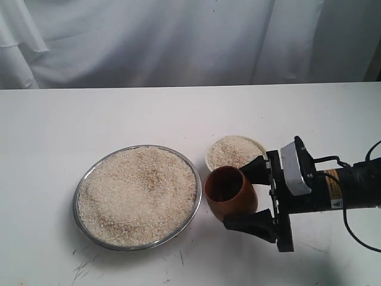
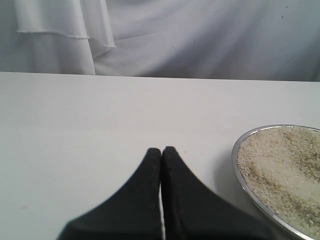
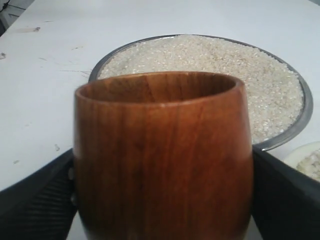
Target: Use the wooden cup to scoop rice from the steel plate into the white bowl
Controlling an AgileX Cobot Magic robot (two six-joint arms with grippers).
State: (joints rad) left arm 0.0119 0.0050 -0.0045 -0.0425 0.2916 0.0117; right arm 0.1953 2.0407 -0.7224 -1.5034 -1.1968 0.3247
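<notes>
Much bare table lies behind and left of the steel plate, which is heaped with rice; left fingers pressed together, empty, well away from the plate. Right of the plate: wooden cup, clasped on both sides by right fingers spread wide. White bowl, holding rice, just behind the cup.

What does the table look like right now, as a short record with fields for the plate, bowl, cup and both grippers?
steel plate: heaped with rice almost to its rim
white bowl: holds some rice, sits to the right of the steel plate
wooden cup: upright, no rice visible inside, in front of the white bowl and beside the steel plate
right gripper: fingers against both sides of the wooden cup
left gripper: shut, holding nothing, high and well away from the steel plate's rim
</notes>
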